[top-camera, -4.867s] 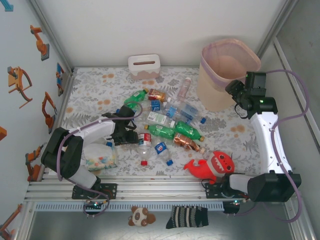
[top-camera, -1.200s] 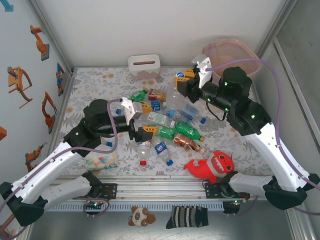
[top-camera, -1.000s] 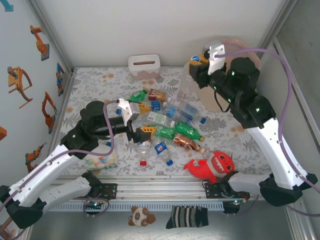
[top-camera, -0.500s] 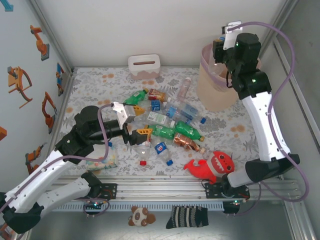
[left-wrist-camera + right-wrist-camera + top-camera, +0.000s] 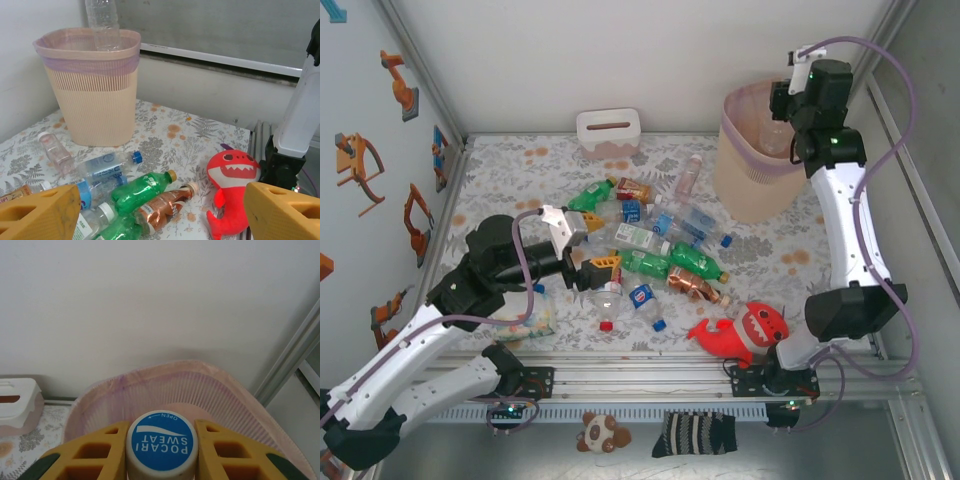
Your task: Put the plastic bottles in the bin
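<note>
Against the white back wall, upper right of the top view, the right claw (image 5: 160, 442), clamped on a clear blue-capped plastic bottle (image 5: 102, 22), should centre it over the tall cream pink-lined bin (image 5: 748, 190) before parting, while the left claw (image 5: 597, 243) hovers spread above the other bottles (image 5: 660, 262) on the bench (image 5: 520, 170).

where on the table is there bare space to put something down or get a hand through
Bare cloth lies in the far left corner, between the white box and the left wall, and on the right, between the bin and the red shark. The middle is crowded with bottles, with the open left gripper at the pile's left edge.
</note>
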You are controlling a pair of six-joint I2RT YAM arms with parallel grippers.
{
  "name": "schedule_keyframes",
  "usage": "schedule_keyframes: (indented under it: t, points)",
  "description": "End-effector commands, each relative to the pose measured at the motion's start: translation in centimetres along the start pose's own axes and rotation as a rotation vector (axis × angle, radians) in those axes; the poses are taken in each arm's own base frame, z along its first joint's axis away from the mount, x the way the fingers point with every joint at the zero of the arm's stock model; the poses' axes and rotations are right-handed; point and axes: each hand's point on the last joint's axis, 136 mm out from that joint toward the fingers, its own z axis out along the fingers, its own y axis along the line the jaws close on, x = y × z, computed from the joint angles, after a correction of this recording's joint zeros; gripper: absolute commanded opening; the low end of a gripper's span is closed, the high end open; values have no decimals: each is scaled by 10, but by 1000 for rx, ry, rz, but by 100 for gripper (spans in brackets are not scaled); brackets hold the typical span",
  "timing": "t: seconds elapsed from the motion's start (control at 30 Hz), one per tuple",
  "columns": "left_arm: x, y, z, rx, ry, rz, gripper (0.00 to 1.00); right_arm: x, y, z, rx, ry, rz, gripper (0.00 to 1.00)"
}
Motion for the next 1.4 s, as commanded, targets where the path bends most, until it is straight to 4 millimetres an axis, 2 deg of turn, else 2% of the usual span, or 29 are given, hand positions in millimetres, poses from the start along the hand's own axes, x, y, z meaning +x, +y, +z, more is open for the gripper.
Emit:
schedule_keyframes:
  t: [0.0, 0.3, 0.63, 0.93, 1.2, 1.3, 1.37]
  points:
    - [8, 3, 3, -8, 27, -19, 84, 22, -1, 14, -31, 66, 34, 2]
    - [20, 16, 19, -46, 86, -36, 84, 93, 5, 56, -88, 317, 24, 2]
    - [26, 24, 35, -52, 130, -41, 84, 171, 14, 89, -151, 594, -28, 3]
    - [26, 26, 41, -50, 135, -46, 84, 232, 33, 117, -277, 777, -11, 4]
    - [31, 36, 42, -99, 151, -60, 84, 287, 42, 138, -333, 897, -17, 11]
    - [32, 42, 42, -136, 157, -73, 84, 301, 44, 145, -334, 923, -14, 14]
    - [36, 51, 41, -184, 179, -86, 84, 307, 44, 149, -334, 932, -8, 20]
